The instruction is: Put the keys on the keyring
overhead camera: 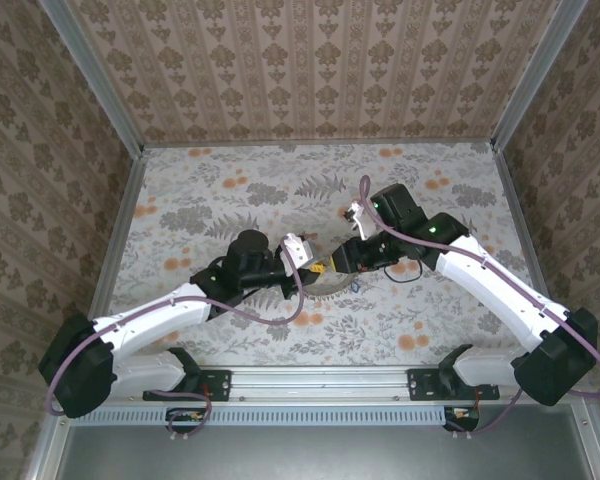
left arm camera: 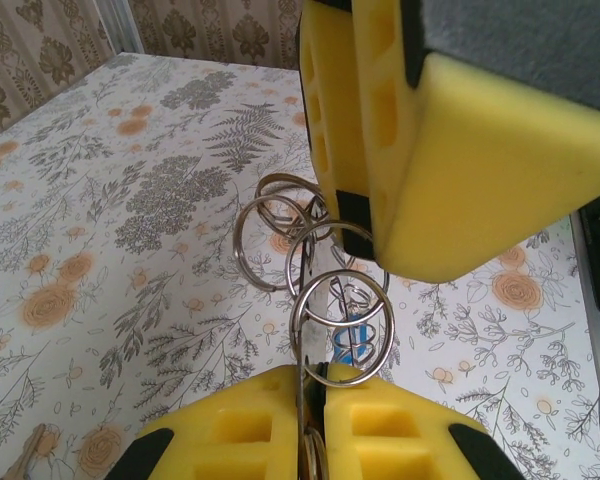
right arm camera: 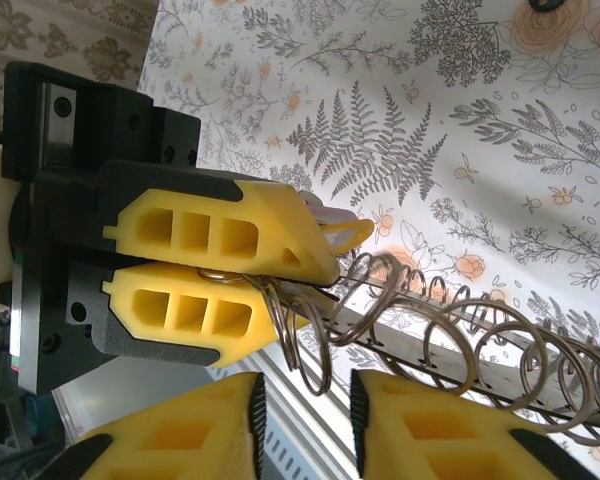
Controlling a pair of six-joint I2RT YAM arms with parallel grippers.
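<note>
The keyring point(right arm camera: 450, 330) is a thin metal strip carrying a row of several wire hoops. My left gripper point(left arm camera: 315, 375) is shut on one end of it, holding it above the table, and appears again as the left gripper point(right arm camera: 305, 290) in the right wrist view. My right gripper point(right arm camera: 305, 385) is open, and one hoop hangs in the gap between its pads. Its big yellow finger point(left arm camera: 460, 150) looms over the hoops. A blue bit of a key point(left arm camera: 354, 344) shows through the nearest hoop point(left arm camera: 344, 272). The black-headed key shows at the top edge of the right wrist view. From above, both grippers point(overhead camera: 315, 268) point(overhead camera: 348, 258) meet mid-table.
The table point(overhead camera: 210, 190) has a flowered cloth and is walled with patterned paper on three sides. A small brassy object point(left arm camera: 22, 464) lies on the cloth at the lower left of the left wrist view. A dark cable loop point(overhead camera: 408, 270) hangs by the right arm.
</note>
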